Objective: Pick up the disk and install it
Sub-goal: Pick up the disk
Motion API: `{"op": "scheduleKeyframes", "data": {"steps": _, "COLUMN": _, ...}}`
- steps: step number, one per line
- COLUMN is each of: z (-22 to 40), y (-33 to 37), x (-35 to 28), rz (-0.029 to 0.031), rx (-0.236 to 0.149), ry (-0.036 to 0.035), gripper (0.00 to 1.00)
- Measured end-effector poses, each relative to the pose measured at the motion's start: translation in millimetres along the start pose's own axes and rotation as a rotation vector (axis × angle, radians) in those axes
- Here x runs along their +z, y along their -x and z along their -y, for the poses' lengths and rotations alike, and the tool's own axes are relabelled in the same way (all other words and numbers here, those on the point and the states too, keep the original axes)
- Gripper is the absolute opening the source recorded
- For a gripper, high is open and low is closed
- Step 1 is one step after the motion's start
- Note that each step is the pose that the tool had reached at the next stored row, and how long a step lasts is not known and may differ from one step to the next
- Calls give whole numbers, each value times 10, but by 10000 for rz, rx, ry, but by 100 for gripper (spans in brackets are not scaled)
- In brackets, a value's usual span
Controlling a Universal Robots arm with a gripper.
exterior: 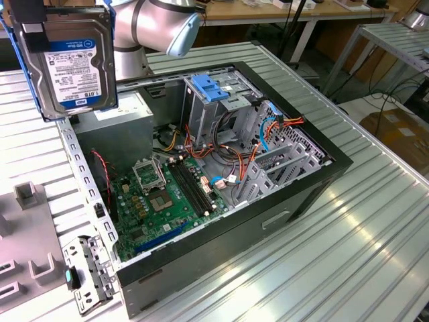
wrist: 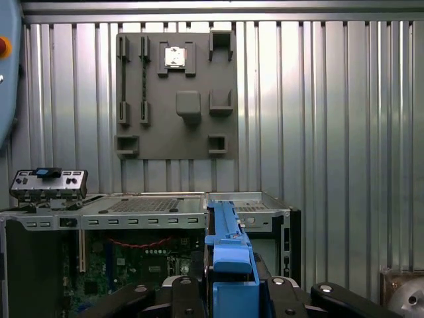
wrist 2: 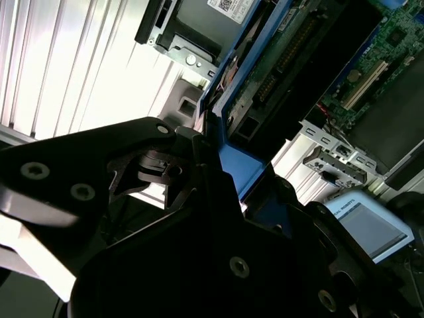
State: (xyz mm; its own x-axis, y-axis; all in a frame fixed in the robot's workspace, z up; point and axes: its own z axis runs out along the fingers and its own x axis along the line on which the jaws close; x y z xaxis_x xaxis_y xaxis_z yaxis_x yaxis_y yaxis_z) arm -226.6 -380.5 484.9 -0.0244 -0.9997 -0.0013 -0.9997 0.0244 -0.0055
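The disk [exterior: 70, 64], a silver hard drive with a white label and blue side rails, hangs upright in the air at the exterior view's upper left, over a corner of the open computer case [exterior: 268, 221]. My gripper [exterior: 32, 30] is shut on its upper part. In the second wrist view the black fingers [wrist 2: 199, 179] clamp the blue rail [wrist 2: 242, 165], and the drive's green circuit side [wrist 2: 278, 59] faces the camera. The first wrist view looks along the rail's edge [wrist: 228, 245], which sits between the gripper's jaws [wrist: 228, 291].
Inside the case lie a green motherboard [exterior: 167, 201], loose cables, a grey power supply box [exterior: 127, 117] and a drive cage with a light-blue bracket [exterior: 218, 90]. A grey fixture plate [wrist: 175, 93] and a small metal bracket [exterior: 87, 272] lie on the ribbed table beside the case.
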Motion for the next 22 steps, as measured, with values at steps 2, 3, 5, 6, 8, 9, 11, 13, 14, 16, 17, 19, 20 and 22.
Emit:
{"op": "scheduleKeyframes", "data": {"steps": 2, "z": 29, "y": 1, "x": 0, "rz": -1, "rx": 0, "ry": 1, "gripper": 37}}
{"op": "scheduleKeyframes", "data": {"steps": 3, "z": 43, "y": 1, "x": 0, "rz": 0, "rx": 0, "ry": 1, "gripper": 37}}
{"op": "scheduleKeyframes", "data": {"steps": 5, "z": 78, "y": 2, "x": 0, "rz": 0, "rx": 0, "ry": 0, "gripper": 37}}
{"op": "scheduleKeyframes", "data": {"steps": 6, "z": 102, "y": 3, "x": 0, "rz": -1, "rx": 0, "ry": 1, "gripper": 37}}
{"op": "scheduleKeyframes", "data": {"steps": 8, "z": 137, "y": 2, "x": 1, "rz": -1, "rx": 0, "ry": 1, "gripper": 37}}
{"op": "scheduleKeyframes", "data": {"steps": 9, "z": 146, "y": -11, "x": 1, "rz": 0, "rx": 0, "ry": 0, "gripper": 37}}
{"op": "scheduleKeyframes", "data": {"steps": 11, "z": 156, "y": -54, "x": 2, "rz": 0, "rx": 0, "ry": 0, "gripper": 37}}
{"op": "scheduleKeyframes", "data": {"steps": 13, "z": 163, "y": -92, "x": 3, "rz": 0, "rx": 0, "ry": 0, "gripper": 37}}
{"op": "scheduleKeyframes", "data": {"steps": 14, "z": 166, "y": -102, "x": 4, "rz": 0, "rx": 0, "ry": 0, "gripper": 37}}
{"op": "scheduleKeyframes", "data": {"steps": 16, "z": 179, "y": -117, "x": 6, "rz": 0, "rx": 0, "ry": -1, "gripper": 37}}
{"op": "scheduleKeyframes", "data": {"steps": 17, "z": 185, "y": -118, "x": 6, "rz": 0, "rx": 0, "ry": 0, "gripper": 37}}
{"op": "scheduleKeyframes", "data": {"steps": 19, "z": 230, "y": -118, "x": 7, "rz": -1, "rx": 1, "ry": 0, "gripper": 37}}
{"op": "scheduleKeyframes", "data": {"steps": 20, "z": 261, "y": -117, "x": 7, "rz": -1, "rx": 0, "ry": 1, "gripper": 37}}
{"op": "scheduleKeyframes", "data": {"steps": 22, "z": 343, "y": -115, "x": 8, "rz": -1, "rx": 0, "ry": 0, "gripper": 37}}
